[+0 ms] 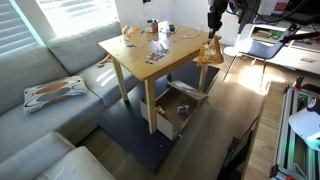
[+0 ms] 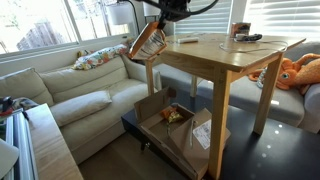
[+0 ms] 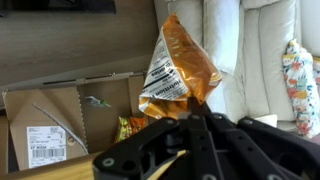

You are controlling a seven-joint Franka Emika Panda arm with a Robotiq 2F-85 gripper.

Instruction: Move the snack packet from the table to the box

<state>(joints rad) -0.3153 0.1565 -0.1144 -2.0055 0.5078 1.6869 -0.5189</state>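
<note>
Your gripper [image 3: 197,112]: clamped on the snack packet; the fingers pinch one end of the bag.
Snack packet [image 3: 178,65]: orange and crinkly, with a pale printed panel. It is held in the air, clear of the tabletop, and hangs tilted just off the table's corner in both exterior views [image 2: 147,42].
Table [image 1: 185,45]: light wood with slim legs. Flat colourful papers [image 1: 155,57] and small items lie on top.
Box [image 2: 150,105]: on the floor, partly under the table, with its flaps open. In the wrist view it lies below the packet and to its left [image 3: 40,105].
Box contents: a small orange-yellow item [image 3: 128,126] inside, near the right wall.
Sofa [image 2: 70,85]: pale, to the left of the table in an exterior view.
Pillow [image 2: 100,58]: patterned, on the sofa's far end.
</note>
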